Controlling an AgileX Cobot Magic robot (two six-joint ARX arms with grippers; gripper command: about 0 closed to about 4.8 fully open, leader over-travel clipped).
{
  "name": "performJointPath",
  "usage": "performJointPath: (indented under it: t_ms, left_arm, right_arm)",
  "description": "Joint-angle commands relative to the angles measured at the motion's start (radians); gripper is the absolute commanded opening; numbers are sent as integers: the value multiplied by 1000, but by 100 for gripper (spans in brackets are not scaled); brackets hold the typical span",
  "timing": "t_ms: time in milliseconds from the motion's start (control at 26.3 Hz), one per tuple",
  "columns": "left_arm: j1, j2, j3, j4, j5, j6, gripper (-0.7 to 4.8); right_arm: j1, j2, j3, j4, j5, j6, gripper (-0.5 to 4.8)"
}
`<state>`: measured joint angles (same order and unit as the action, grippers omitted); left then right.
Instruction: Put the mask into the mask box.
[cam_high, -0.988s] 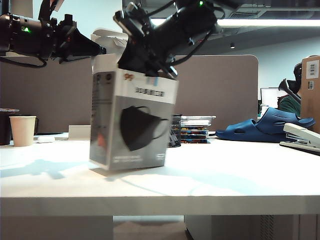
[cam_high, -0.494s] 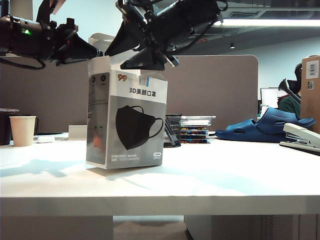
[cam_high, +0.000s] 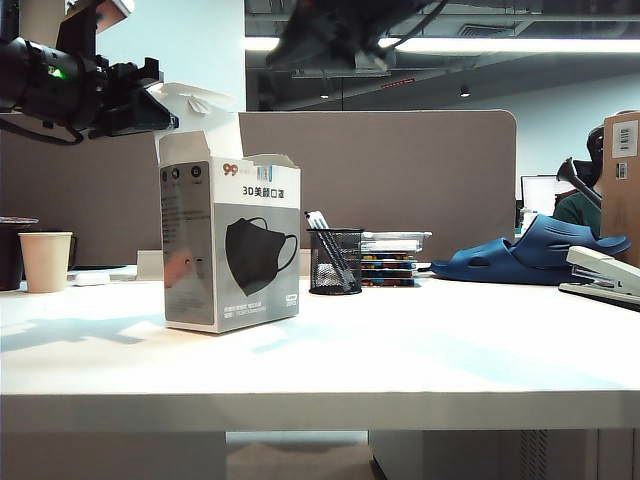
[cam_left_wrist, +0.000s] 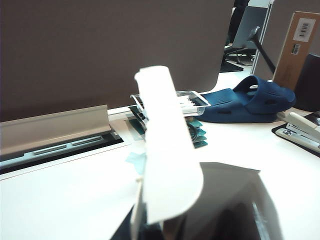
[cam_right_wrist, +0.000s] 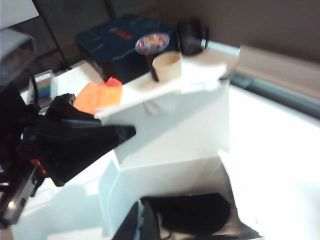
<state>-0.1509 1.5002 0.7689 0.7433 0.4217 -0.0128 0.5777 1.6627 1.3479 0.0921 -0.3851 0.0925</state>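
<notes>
Black mask (cam_right_wrist: 192, 214) sits inside mask box (cam_high: 232, 250) — left claw (cam_right_wrist: 107, 135) pinches flap; right claw (cam_high: 335, 35) closed, empty — lift straight clear.

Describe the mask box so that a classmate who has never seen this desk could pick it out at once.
On the white table, look left of the black mesh pen cup. The mask box stands upright there, its top flap raised, with the left gripper at that flap. It is the only tall white and grey carton, printed with a black mask picture and "99".
</notes>
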Motion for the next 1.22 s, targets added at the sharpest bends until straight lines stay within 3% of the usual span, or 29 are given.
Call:
performJointPath:
  t_ms: [38, 190, 266, 380, 418, 608, 988, 1216]
  left_arm:
    - [1, -4, 2, 12, 5, 5, -5]
    - [1, -4, 2, 2, 7, 5, -3]
    - [1, -4, 2, -7, 17, 5, 24]
    - [1, -4, 2, -9, 62, 5, 169]
    - [1, -4, 2, -8, 81, 5, 240]
    - [1, -5, 2, -1, 80, 5, 344]
    - [1, -113, 2, 134, 112, 1, 355]
    - [3, -253, 2, 103, 6, 6, 355]
  right_arm:
    - [-5, -35, 2, 15, 53, -51, -9]
    - [-6, -61, 2, 17, 109, -100, -8]
    - [-8, -71, 2, 17, 122, -102, -8]
    - [-14, -77, 2, 15, 121, -102, -8]
    - [-14, -79, 2, 14, 121, -102, -8]
    - [-18, -86, 2, 15, 121, -103, -8]
    - [-38, -147, 1, 5, 258, -146, -9]
    - [-116, -230, 1, -50, 318, -170, -9]
